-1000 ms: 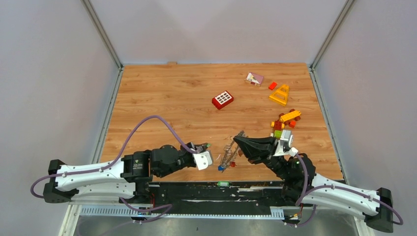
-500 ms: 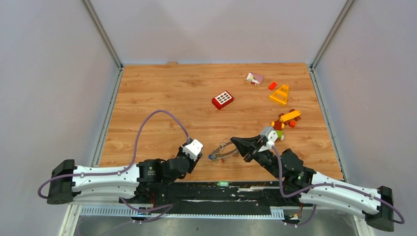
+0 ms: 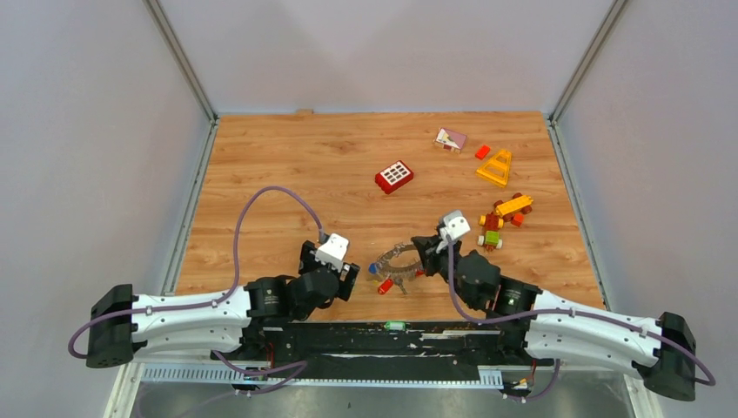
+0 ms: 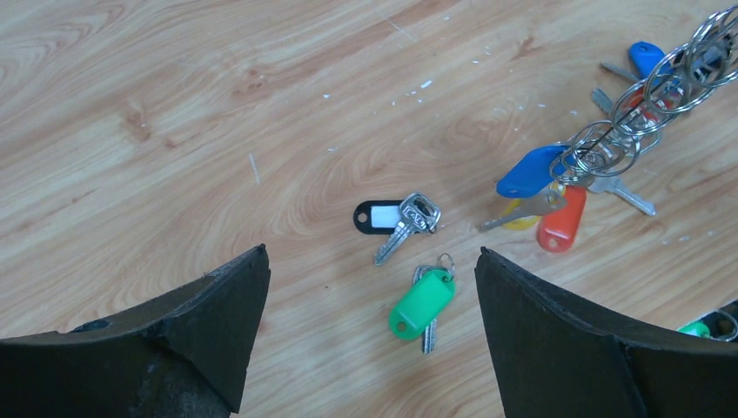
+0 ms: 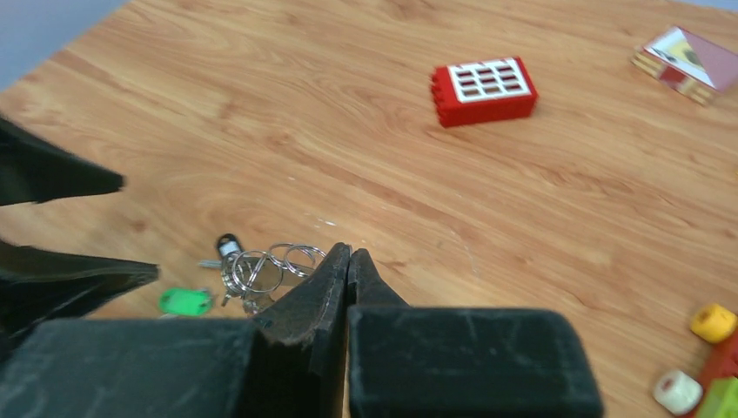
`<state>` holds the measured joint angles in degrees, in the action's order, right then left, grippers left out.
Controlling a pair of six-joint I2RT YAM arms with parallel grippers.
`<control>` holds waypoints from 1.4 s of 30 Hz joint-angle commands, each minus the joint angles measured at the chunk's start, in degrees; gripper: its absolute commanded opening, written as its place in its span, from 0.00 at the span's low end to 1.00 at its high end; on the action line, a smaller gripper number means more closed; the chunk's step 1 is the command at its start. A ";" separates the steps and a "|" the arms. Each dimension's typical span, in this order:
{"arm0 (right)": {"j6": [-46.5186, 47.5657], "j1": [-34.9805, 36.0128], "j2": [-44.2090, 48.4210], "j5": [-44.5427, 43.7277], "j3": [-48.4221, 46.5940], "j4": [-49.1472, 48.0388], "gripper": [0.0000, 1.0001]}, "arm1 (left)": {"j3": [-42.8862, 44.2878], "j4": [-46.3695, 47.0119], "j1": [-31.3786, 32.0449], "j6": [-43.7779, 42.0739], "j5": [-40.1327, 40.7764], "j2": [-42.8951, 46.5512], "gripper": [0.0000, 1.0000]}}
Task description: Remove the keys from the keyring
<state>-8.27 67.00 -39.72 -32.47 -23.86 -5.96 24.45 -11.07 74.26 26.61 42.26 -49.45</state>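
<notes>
2 loose keys (image 4: 405,225), keyring (image 3: 393,252) nearby w/ rest

No readable text anywhere tbh: the white slip in the black key tag (image 4: 378,216) looks blank, and the red brick (image 5: 484,90) just has a white window grid, no letters.

Silver keyring (image 4: 609,139), keys (image 4: 531,171) tagged blue and red, green-tagged key (image 4: 422,305), black-tagged key (image 4: 392,218), white-gridded red brick (image 5: 483,90), wood-grain table (image 3: 287,165).
</notes>
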 commanded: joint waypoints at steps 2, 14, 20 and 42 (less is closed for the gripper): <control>-6.52 -5.11 -7.64 -6.61 -7.43 9.05 0.00 | 5.17 -4.81 -2.06 6.59 1.99 -1.68 0.95; -11.51 -10.12 -16.96 -5.75 -8.42 15.42 0.12 | 6.32 -6.45 -2.19 7.98 1.01 -2.20 0.97; -10.49 -10.44 -15.16 -6.39 -9.29 17.52 0.32 | 8.16 -10.36 -2.19 9.67 2.30 -3.16 0.99; -21.21 -36.11 -0.17 28.23 -9.88 29.61 0.98 | 20.94 -31.56 -2.19 13.89 12.21 -6.29 1.00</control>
<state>-24.84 31.20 -44.38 -8.25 -34.57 22.06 43.83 -39.75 72.27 38.30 51.27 -58.43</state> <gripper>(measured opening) 0.954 0.998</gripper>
